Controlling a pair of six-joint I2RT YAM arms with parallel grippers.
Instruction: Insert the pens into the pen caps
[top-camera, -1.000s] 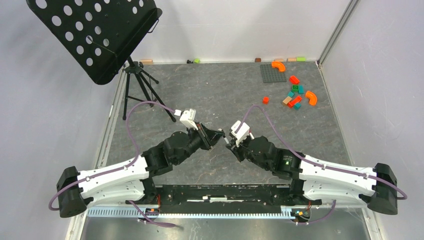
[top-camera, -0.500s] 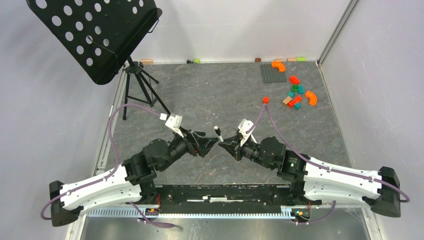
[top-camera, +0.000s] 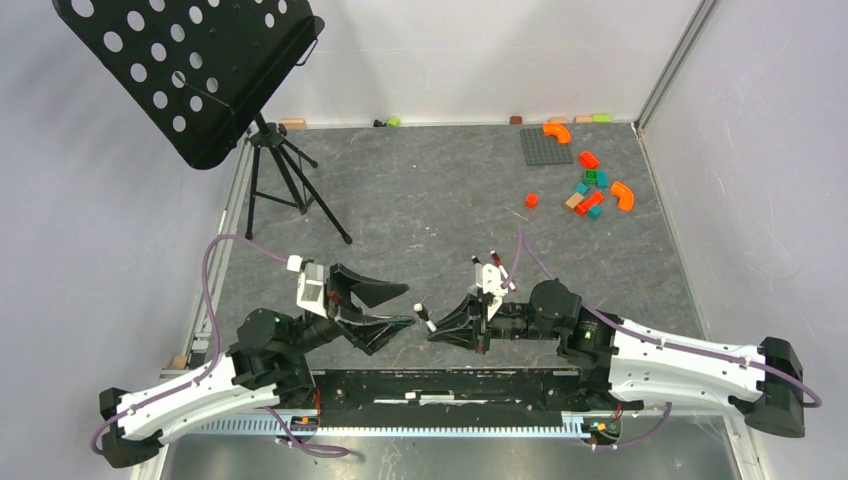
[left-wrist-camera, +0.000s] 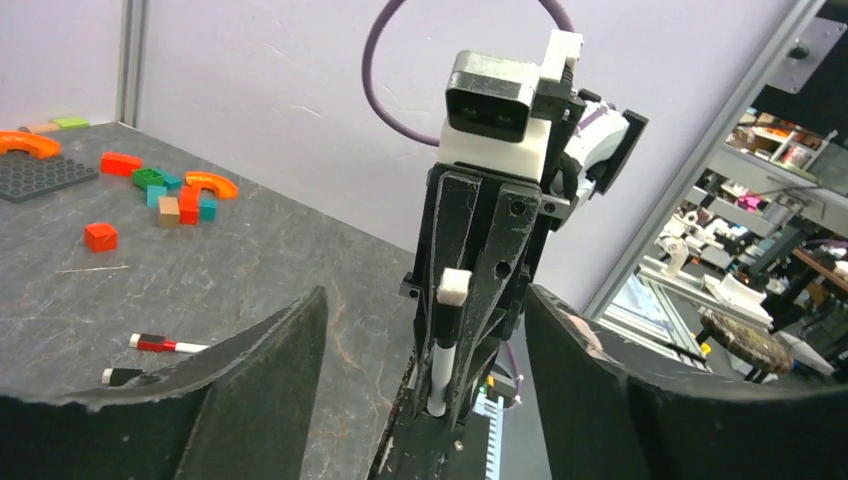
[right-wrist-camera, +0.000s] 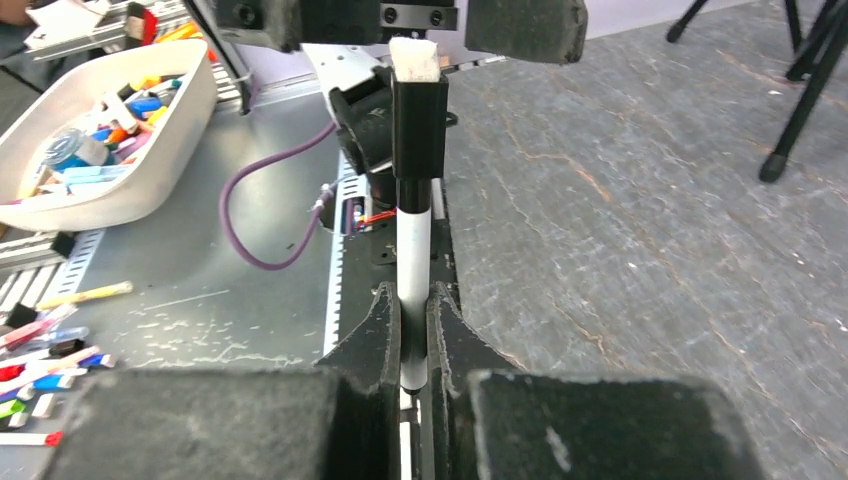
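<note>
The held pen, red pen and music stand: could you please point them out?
held pen (right-wrist-camera: 413, 255), right wrist view, white barrel.
red pen (left-wrist-camera: 165, 344), left wrist view, red section.
music stand (top-camera: 225, 62), top view, black plate.

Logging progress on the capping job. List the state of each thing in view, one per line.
left gripper: open, empty.
right gripper: shut on black pen.
black pen: held, cap on.
black cap: seated on the pen's far end.
red pen: lying flat on the table, clear of both grippers.
</note>
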